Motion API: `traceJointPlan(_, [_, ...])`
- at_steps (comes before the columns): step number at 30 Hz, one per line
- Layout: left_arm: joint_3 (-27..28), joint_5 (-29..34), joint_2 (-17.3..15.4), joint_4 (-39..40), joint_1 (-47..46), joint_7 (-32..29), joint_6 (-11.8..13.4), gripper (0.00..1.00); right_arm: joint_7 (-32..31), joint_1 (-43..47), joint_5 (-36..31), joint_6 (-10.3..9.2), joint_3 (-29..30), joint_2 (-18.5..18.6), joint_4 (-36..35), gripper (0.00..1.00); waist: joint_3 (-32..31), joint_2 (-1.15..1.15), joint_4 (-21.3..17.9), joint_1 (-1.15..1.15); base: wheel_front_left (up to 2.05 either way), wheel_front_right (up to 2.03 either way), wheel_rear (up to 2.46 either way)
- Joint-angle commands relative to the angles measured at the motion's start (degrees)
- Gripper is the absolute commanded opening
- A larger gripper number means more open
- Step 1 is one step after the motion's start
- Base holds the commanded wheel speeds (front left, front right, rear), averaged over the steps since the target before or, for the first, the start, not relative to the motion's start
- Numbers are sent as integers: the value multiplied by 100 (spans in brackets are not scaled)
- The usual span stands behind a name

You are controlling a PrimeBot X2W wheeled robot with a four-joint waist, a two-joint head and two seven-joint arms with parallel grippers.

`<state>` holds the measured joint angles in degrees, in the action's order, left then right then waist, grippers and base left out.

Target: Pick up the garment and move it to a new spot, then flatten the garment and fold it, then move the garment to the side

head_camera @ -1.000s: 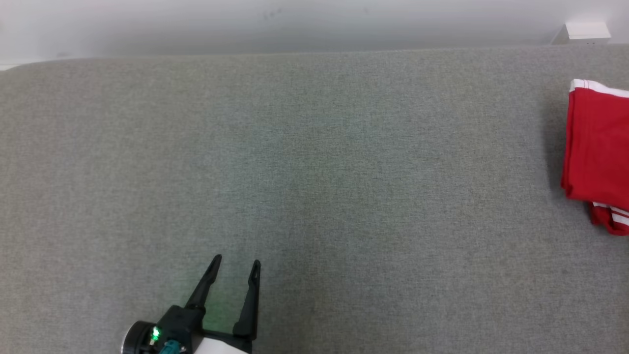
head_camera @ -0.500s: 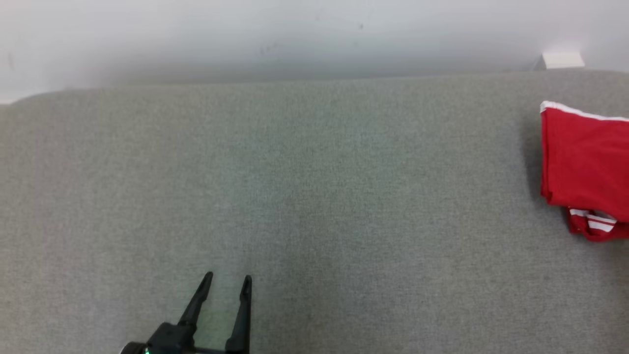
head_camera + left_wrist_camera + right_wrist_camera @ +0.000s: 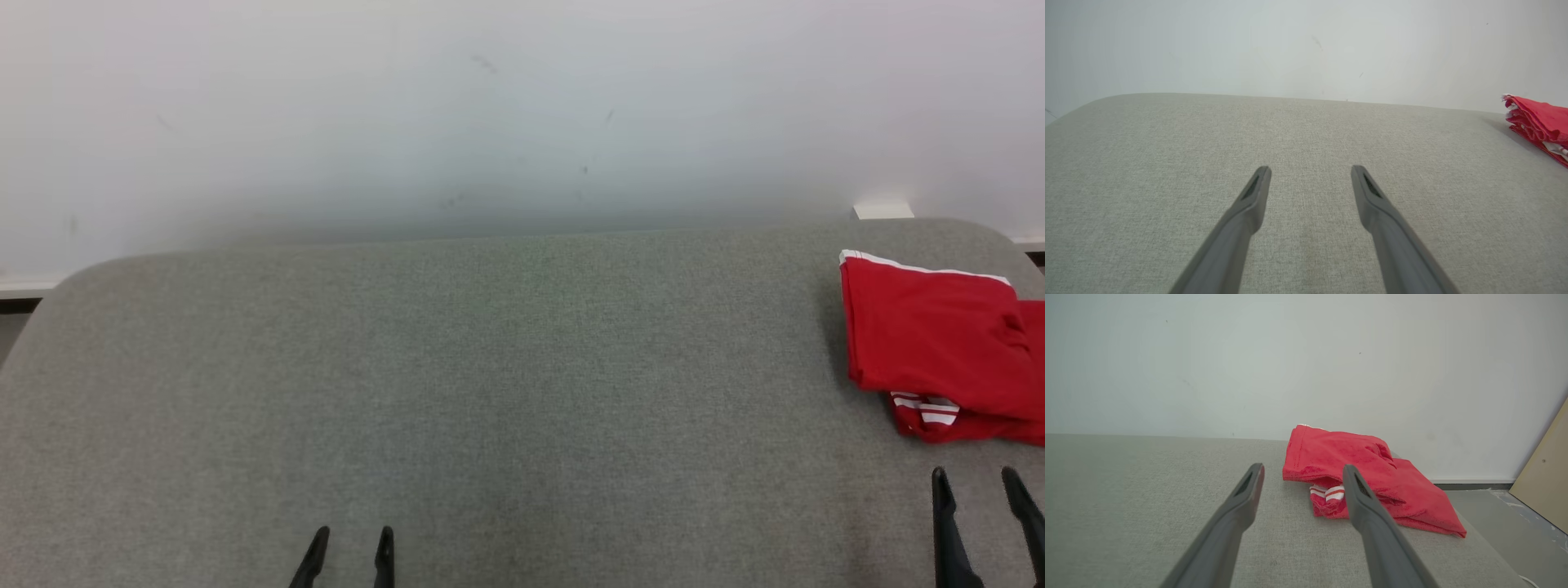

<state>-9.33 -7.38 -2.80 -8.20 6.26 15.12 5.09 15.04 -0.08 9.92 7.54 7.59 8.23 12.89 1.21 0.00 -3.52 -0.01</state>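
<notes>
The garment (image 3: 931, 343) is red with white stripes and lies folded at the far right of the grey padded table (image 3: 506, 376). It also lies ahead in the right wrist view, garment (image 3: 1363, 473), and at the right edge of the left wrist view, garment (image 3: 1541, 122). My right gripper (image 3: 976, 475) stands open just in front of it, nothing between its fingers, apart from the cloth. My left gripper (image 3: 353, 532) is open at the lower left over bare table, far from the garment. In the wrist views, right gripper (image 3: 1302, 467) and left gripper (image 3: 1310, 169) both show spread fingers.
A white wall (image 3: 490, 106) rises right behind the table's far edge. A small white box (image 3: 882, 211) sits at the back right. Right of the table the floor (image 3: 1502, 510) drops away, with a tan board (image 3: 1545, 473) leaning there.
The camera has tilted up, so the whole picture shifted down and left. My right gripper has come into the head view, apart from the garment. The garment lies as before.
</notes>
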Motion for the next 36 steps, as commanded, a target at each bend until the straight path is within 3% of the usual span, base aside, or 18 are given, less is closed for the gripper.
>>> traceJointPlan(1, [17,-13,-22,2,56,-1,24,100,12,153,-44,-13,-40,-53,-97,100,-103,0,33,1,0,0,0])
traceJointPlan(9, [26,81,-21,-34,208,-1,-26,100,13,719,-208,-13,-270,-385,-309,100,-293,0,44,1,0,0,0])
traceJointPlan(22, [-30,44,-22,-2,226,-1,-82,100,13,548,-227,-14,-455,-483,-195,100,-364,0,49,1,0,0,0])
traceJointPlan(23, [-40,26,-1,3,180,0,-89,0,0,595,-180,1,-463,-478,-202,0,-365,0,48,1,0,0,0])
traceJointPlan(27, [-62,-1,8,-152,239,-2,-88,0,-36,655,-158,3,-487,-509,-31,0,-363,0,55,1,0,0,0])
traceJointPlan(36, [63,-1129,-61,-131,76,-197,-194,0,-316,469,874,2,-419,-511,3,0,-345,0,76,1,0,0,0])
